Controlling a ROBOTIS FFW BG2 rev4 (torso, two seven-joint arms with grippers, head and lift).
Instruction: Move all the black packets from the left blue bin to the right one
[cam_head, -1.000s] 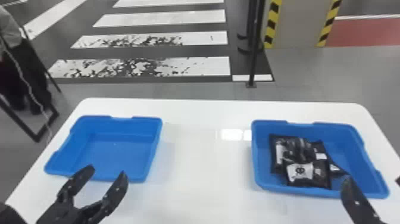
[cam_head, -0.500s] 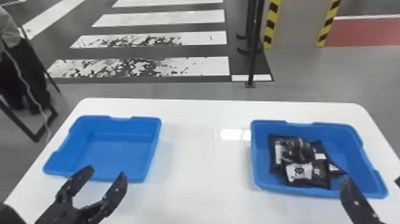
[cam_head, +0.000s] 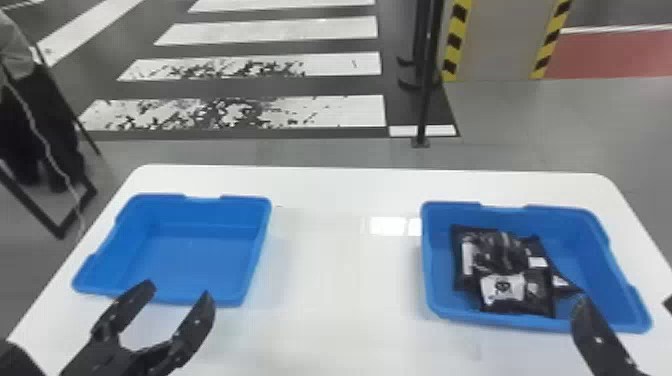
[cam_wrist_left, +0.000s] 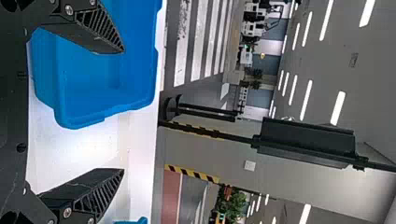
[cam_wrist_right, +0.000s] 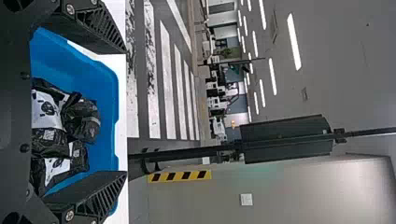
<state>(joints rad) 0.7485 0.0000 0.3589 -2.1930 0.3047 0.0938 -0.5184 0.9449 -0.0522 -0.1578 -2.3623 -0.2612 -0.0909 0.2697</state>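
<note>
Left bin (cam_head: 190, 255) bare, packets (cam_head: 515, 275) heaped in right bin (cam_head: 500, 322); overlap, so can't count them. Left gripper (cam_head: 176, 290) and right gripper (cam_wrist_right: 126, 112) both spread, gripping nothing. Transfer looks done: lift straight up, clear rims, then retract slowly.

Right claw (cam_head: 626, 301) partly outside head view

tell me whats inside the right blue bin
The right blue bin holds a heap of overlapping black packets, some with white patches. Whatever lies beneath the upper packets is covered, so I can't give an exact count.
</note>
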